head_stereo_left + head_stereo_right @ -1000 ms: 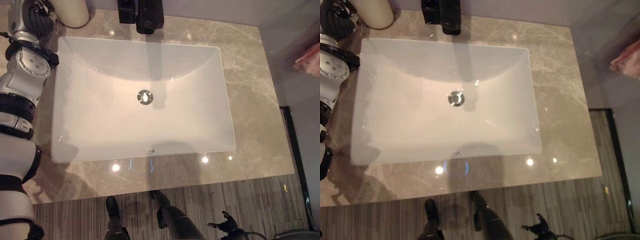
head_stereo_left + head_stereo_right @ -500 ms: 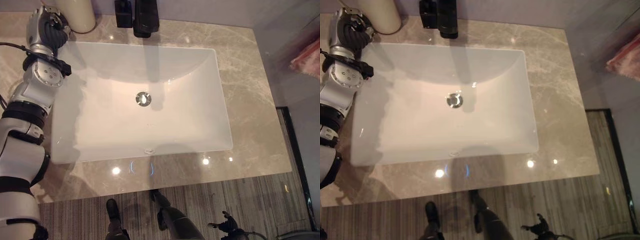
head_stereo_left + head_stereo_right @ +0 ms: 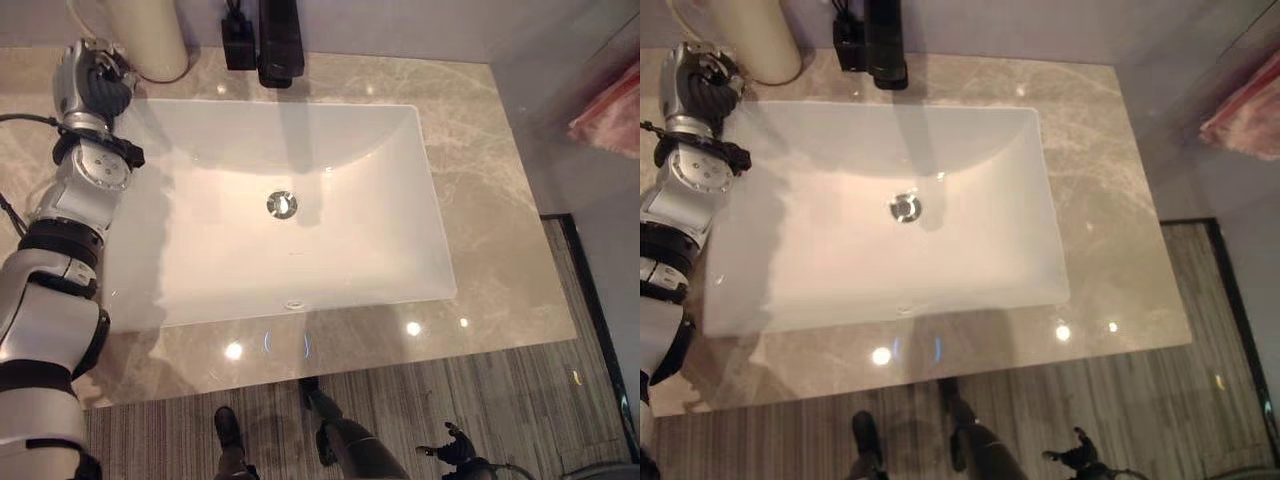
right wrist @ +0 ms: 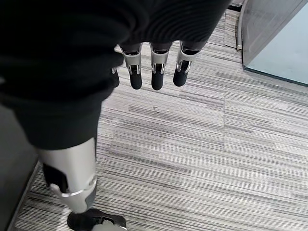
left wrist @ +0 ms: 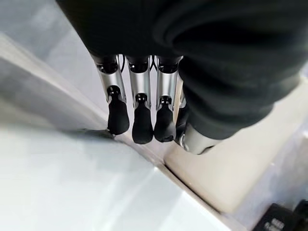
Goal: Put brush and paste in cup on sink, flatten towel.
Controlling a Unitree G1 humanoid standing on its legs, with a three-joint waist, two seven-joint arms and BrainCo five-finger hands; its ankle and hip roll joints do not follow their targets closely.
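Eye views: left hand (image 3: 92,78) raised at the far left corner of the white sink (image 3: 350,250), just beside the cream cup (image 3: 148,35) on the marble bench (image 3: 490,200), setting it down by its handle. Black faucet (image 3: 279,40) behind the sink. Pink towel (image 3: 608,112) well apart, at right.

Left wrist view: fingers (image 5: 142,122) hanging straight, holding the cup (image 5: 231,168) by its handle.

Right wrist view: right hand (image 4: 153,72) idle over striped floor (image 4: 202,159), fingers relaxed, empty.

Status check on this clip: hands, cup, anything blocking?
Left hand nearly closed, holding the cream cup by its handle, at the sink's back left corner. Right hand open, hanging over floor. Black faucet stands clear of the cup.
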